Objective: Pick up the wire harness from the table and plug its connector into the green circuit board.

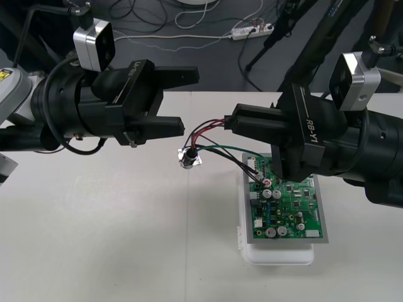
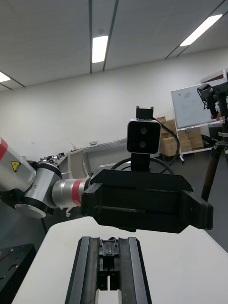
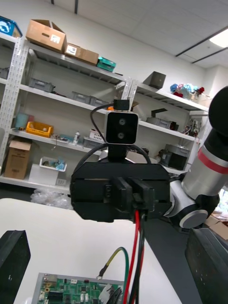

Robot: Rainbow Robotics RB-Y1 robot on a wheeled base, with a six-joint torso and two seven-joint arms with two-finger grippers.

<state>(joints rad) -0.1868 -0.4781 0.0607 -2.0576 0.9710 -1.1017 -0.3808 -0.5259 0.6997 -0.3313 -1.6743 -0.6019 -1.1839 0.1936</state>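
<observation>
Pickup looks done, plugging remains; the right end effector (image 1: 230, 124), mid-frame, is pinched on the wire harness (image 1: 211, 126); its socket (image 1: 189, 157) sits lower right, on the green circuit board (image 1: 286, 201); the left end effector (image 1: 189, 100), upper left, gapes wide over the tabletop (image 1: 94, 239).

The right arm reaches in over the board's (image 1: 286, 204) far right side. Its gripper (image 1: 232, 124) lies level, just past the board's far left corner, with its fingers (image 2: 90, 270) closed on the harness (image 1: 189, 157) wires. The left arm comes in well left of the board and beyond its far edge. The left gripper (image 1: 190, 100) faces the right one tip to tip with a small gap between them, its fingers (image 3: 13, 259) spread wide.
</observation>
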